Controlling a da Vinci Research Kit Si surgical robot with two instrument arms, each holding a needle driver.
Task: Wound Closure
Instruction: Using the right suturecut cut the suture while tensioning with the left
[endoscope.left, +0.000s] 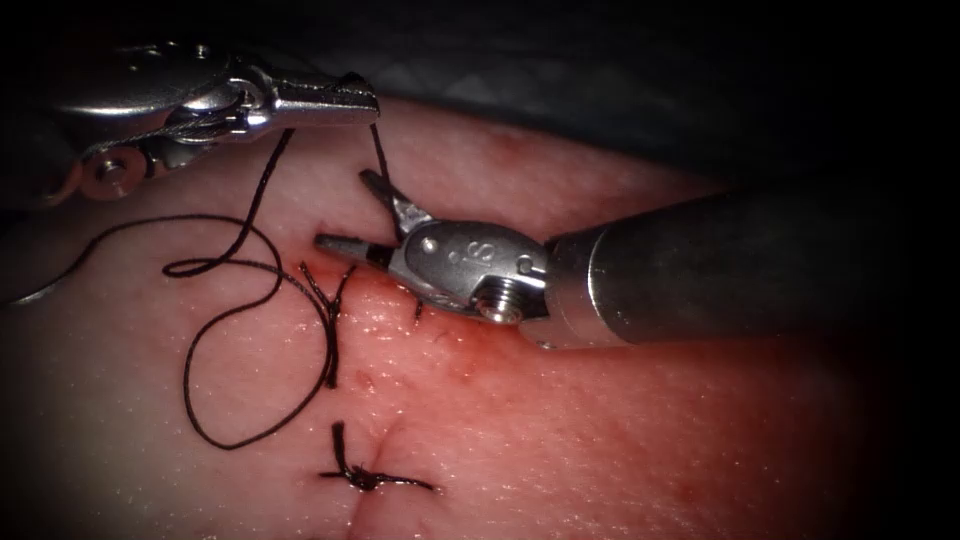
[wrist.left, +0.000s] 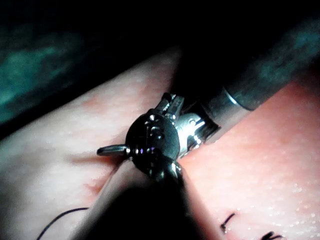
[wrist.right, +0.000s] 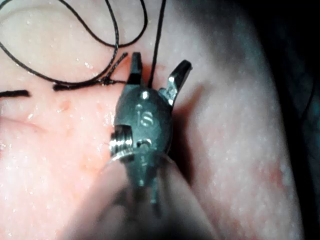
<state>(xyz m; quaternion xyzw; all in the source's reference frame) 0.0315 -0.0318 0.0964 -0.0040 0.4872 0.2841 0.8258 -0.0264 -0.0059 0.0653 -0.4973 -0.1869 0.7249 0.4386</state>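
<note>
The tissue spans the field, with the cut running up its centre and one finished knot across it low in the endoscope view. The right tool enters from the right, its jaws spread wide just above the cut and straddling a taut strand of thread without clamping it; it holds nothing. The left tool sits at upper left, jaws closed on the upper end of that same strand. From there the thread drops to a second tie at the cut and trails leftward in loose loops on the tissue. The needle cannot be located in these views, so whether it is in the tissue cannot be told. Judged from this arrangement, the strand is being presented between the open blades. Good practice here is to keep the strand taut and straight with the left tool, seat it deep between the right tool's jaws rather than at the tips, stay clear of the knot itself, and avoid catching the loose loops or the tissue surface.
</note>
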